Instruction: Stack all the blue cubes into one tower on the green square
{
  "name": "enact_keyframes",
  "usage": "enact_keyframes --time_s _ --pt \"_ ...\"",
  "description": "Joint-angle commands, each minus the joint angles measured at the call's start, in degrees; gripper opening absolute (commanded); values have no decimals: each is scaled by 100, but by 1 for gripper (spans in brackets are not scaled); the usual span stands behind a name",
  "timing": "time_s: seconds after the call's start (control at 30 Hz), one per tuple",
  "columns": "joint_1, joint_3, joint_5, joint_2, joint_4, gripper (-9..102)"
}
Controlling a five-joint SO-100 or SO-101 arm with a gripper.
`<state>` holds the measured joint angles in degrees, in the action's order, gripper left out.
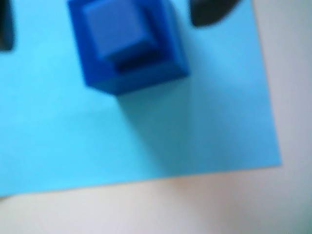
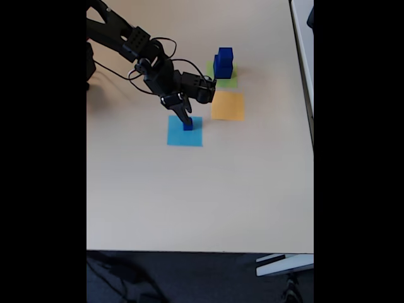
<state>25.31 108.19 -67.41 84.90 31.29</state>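
Two dark blue cubes [image 1: 127,73] stand on the flat light blue square [image 1: 146,141], seen blurred in the wrist view as a smaller cube resting on a larger one. My gripper [image 1: 105,31] is open around them, one dark finger [image 1: 5,29] far to the left and the other [image 1: 209,12] close at the upper right. The fixed view has the gripper [image 2: 187,121] down over that blue stack [image 2: 188,125]. A stepped tower [image 2: 223,62] of blue cubes stands on the green square [image 2: 231,82], beyond and to the right.
An orange square [image 2: 227,106] lies between the light blue square [image 2: 185,134] and the green one. The arm [image 2: 148,60] and its cables reach in from the top left. The beige table [image 2: 202,189] ends at the front edge and right side.
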Motion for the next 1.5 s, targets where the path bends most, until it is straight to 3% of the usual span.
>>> enact_keyframes --time_s 0.0,1.47 --pt "18 -9 9 176 -123 17" --pt "44 352 26 123 -545 10"
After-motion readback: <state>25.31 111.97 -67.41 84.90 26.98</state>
